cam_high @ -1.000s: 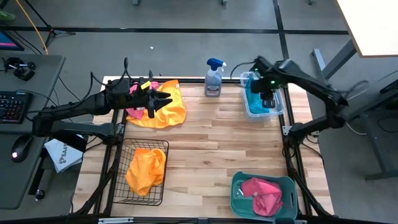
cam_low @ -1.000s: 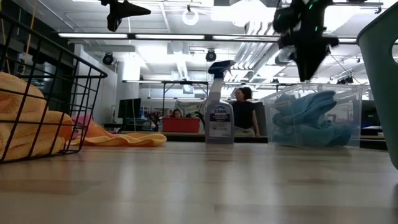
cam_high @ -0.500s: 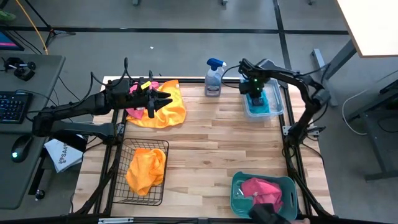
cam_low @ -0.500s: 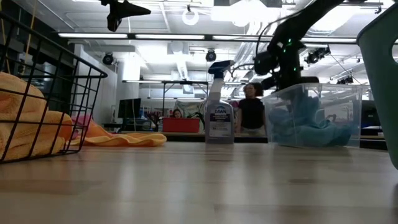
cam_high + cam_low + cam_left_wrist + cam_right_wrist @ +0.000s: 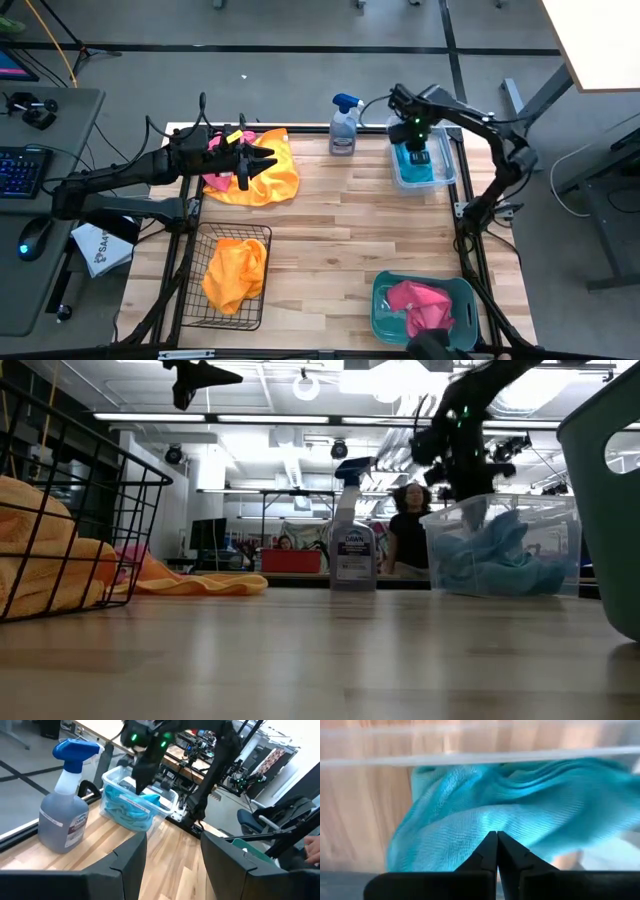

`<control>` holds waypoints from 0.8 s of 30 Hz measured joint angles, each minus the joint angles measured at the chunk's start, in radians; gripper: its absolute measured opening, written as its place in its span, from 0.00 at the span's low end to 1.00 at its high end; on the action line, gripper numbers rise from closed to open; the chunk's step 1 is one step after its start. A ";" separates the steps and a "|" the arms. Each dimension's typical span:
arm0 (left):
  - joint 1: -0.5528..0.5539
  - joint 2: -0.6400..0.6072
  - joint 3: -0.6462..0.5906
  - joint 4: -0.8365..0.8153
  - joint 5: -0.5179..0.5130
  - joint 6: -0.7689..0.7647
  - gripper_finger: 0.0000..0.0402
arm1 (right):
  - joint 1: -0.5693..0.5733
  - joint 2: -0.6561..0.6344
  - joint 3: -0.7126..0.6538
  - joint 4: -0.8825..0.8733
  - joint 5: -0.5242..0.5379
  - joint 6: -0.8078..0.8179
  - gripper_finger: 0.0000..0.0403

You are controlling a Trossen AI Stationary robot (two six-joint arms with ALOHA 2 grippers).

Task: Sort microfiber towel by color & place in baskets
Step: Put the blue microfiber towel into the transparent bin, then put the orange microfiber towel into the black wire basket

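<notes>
- The black wire basket (image 5: 228, 278) at the worktop's near left holds an orange-yellow towel (image 5: 235, 271).
- The teal basket (image 5: 424, 311) at the near right holds a pink towel (image 5: 422, 306).
- The clear tub (image 5: 424, 158) at the far right holds a turquoise towel (image 5: 420, 162); the right gripper (image 5: 417, 152) hangs just above it, fingers pressed together and gripping nothing.
- Still unsorted at the far left: an orange-yellow cloth (image 5: 272, 172) spread on the worktop (image 5: 350, 230), with a pink cloth (image 5: 214, 182) partly hidden under the left arm.
- The left gripper (image 5: 262, 163) hovers over that pile, fingers apart and empty.
- By my judgement, each colour has its basket, and two cloths remain to be sorted.
</notes>
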 joint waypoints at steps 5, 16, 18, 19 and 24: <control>0.000 0.000 0.000 0.000 0.000 0.022 0.44 | 0.003 -0.091 0.116 -0.046 -0.044 0.063 0.00; 0.000 0.101 0.066 -0.170 -0.040 0.043 0.44 | 0.063 -0.306 0.227 0.065 -0.673 0.556 0.00; 0.014 0.171 0.141 -0.345 -0.054 0.082 0.44 | 0.120 -0.339 0.217 0.102 -0.685 0.620 0.00; 0.027 0.211 0.182 -0.445 -0.067 0.101 0.44 | 0.152 -0.351 0.212 0.122 -0.677 0.651 0.00; 0.108 0.396 0.268 -0.735 -0.116 0.198 0.44 | 0.327 -0.386 0.162 0.257 -0.544 0.841 0.01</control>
